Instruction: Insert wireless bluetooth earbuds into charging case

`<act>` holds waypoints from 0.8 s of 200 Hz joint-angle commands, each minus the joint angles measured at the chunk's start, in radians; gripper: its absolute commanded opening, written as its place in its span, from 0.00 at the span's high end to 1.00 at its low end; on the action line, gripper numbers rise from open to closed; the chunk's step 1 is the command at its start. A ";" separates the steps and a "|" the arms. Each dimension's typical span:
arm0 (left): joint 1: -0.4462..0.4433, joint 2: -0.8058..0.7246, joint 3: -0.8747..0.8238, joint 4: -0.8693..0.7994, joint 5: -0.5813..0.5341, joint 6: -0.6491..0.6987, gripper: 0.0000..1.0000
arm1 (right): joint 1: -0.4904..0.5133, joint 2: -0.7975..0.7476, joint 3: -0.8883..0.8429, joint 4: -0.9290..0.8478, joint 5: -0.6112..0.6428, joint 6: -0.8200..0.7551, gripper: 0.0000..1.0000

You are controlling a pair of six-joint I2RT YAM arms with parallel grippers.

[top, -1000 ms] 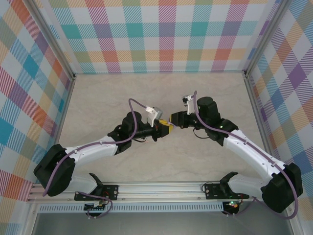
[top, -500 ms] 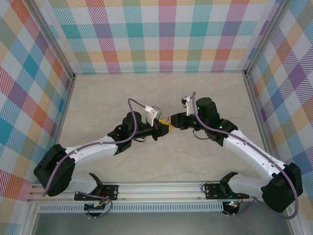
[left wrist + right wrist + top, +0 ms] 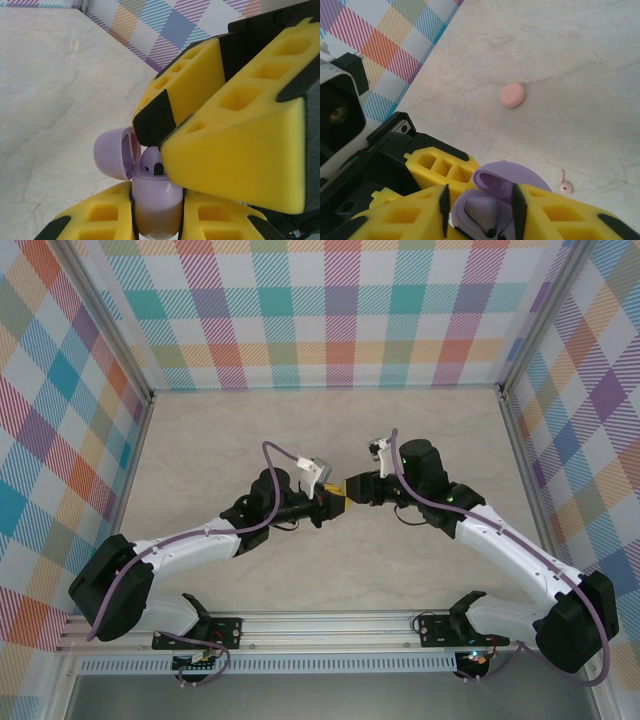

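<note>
The table [image 3: 580, 55] had a pale stone-like surface with thin veins, smooth and matt, and the checked walls [image 3: 330, 310] looked like printed cloth or paper, I could not tell which, held in a frame [image 3: 330, 625] of brushed grey metal. The charging case [image 3: 152, 205] was of smooth lilac plastic with a soft satin shine, while the small pink earbud [image 3: 564, 187] and the round pink disc [image 3: 512, 95] looked smooth and duller. The left claw [image 3: 156, 215] and the right claw [image 3: 481, 210] had fingers [image 3: 240, 150] of a matt yellow, finely grainy material with black rubber-like strips.
</note>
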 commanded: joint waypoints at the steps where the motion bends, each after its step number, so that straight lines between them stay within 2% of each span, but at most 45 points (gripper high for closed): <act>1: -0.016 -0.045 0.000 0.050 0.001 0.034 0.89 | 0.008 -0.032 0.030 -0.039 0.003 -0.005 0.51; 24: -0.015 -0.054 -0.005 0.043 -0.010 0.042 0.89 | 0.008 -0.071 0.030 -0.051 0.059 0.001 0.45; 53: -0.015 -0.065 -0.005 0.032 -0.015 0.051 0.90 | 0.001 -0.121 0.017 -0.092 0.210 0.041 0.47; 70: -0.015 -0.080 -0.006 0.025 -0.014 0.064 0.90 | -0.033 -0.128 0.020 -0.124 0.210 0.054 0.49; 117: -0.015 -0.135 -0.006 0.012 0.013 0.085 0.90 | -0.186 -0.078 0.010 -0.129 -0.032 0.029 0.51; 135: -0.016 -0.151 -0.010 0.037 0.047 0.086 0.90 | -0.240 -0.052 -0.029 -0.055 -0.168 0.038 0.56; 160: -0.016 -0.169 -0.022 0.090 0.095 0.079 0.90 | -0.271 -0.043 -0.080 0.064 -0.281 0.066 0.64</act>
